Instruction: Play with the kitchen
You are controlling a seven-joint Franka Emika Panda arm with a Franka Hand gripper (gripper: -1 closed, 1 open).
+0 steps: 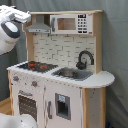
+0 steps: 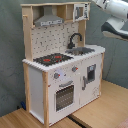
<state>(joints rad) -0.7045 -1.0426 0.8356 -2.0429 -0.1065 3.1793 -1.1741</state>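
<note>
Toy kitchen (image 1: 60,85) standing upright, doors shut.

The kitchen (image 2: 62,65), seen in both exterior views, is built of white panels edged in pale wood. Its worktop carries a black hob with red rings beside a sink with a curved black tap. A grey hood hangs above the hob, next to a small microwave on the top shelf. Below, a windowed oven door with knobs above it sits closed.
</note>
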